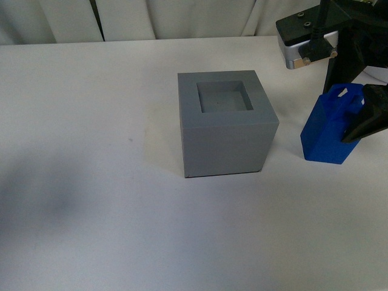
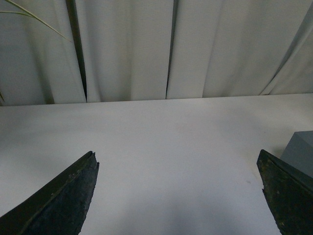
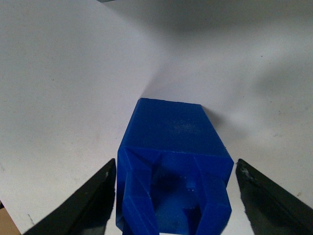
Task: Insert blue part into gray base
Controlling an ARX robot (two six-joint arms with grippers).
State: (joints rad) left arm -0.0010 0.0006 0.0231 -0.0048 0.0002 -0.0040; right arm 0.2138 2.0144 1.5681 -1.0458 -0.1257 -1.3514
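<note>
The gray base (image 1: 225, 124), a cube with a square recess in its top, stands mid-table; one edge of it shows in the left wrist view (image 2: 301, 152). The blue part (image 1: 330, 130) stands on the table to its right, loop handle up. My right gripper (image 1: 357, 112) is open, its black fingers on either side of the handle without closing on it. In the right wrist view the blue part (image 3: 171, 161) sits between the spread fingers (image 3: 88, 205). My left gripper (image 2: 178, 196) is open and empty over bare table, left of the base.
The white table (image 1: 91, 182) runs to a white curtain (image 2: 127, 49) at the back. A silver and black block at the back right is part of my right arm.
</note>
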